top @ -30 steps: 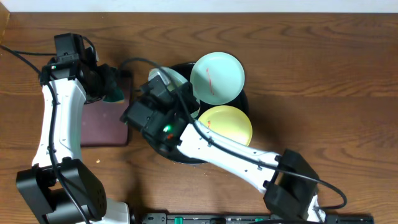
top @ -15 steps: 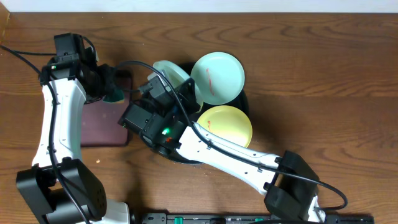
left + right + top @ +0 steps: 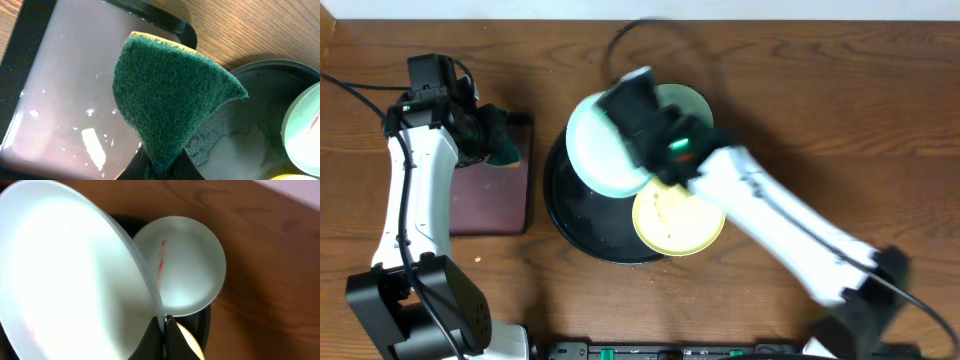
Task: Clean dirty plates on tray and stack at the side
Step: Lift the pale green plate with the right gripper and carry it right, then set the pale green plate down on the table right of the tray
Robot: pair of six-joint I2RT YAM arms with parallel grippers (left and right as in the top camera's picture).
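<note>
Wooden worktop point(image 3: 820, 100), brown and grained, fills the overhead view. At the upper left of the frame, the left tool point(image 3: 165, 167) is clenched on a dark green sponge point(image 3: 170, 95). The sponge is pinched at its lower corner, so it fans out into a wedge, with a thin yellow layer showing along its top edge. It hangs over the right end of a rectangular maroon tray point(image 3: 485, 200), whose glossy surface carries small wet glints.

Just right of that tray, near the centre of the frame, lies the round black tray point(image 3: 575, 215), shiny, with pale wet patches on its floor. Above its upper part, a mint plate point(image 3: 65, 270) is held tilted and lifted off the tray. The right tool point(image 3: 164, 325) grips this plate by its rim with the fingers closed on the edge. The right arm reaches in from the lower right corner and is blurred.

Behind the held plate, at the tray's upper right, rests a second mint plate point(image 3: 185, 265) with a thin red smear point(image 3: 161, 260) across it. A yellow plate point(image 3: 675, 225) lies flat at the tray's lower right.
</note>
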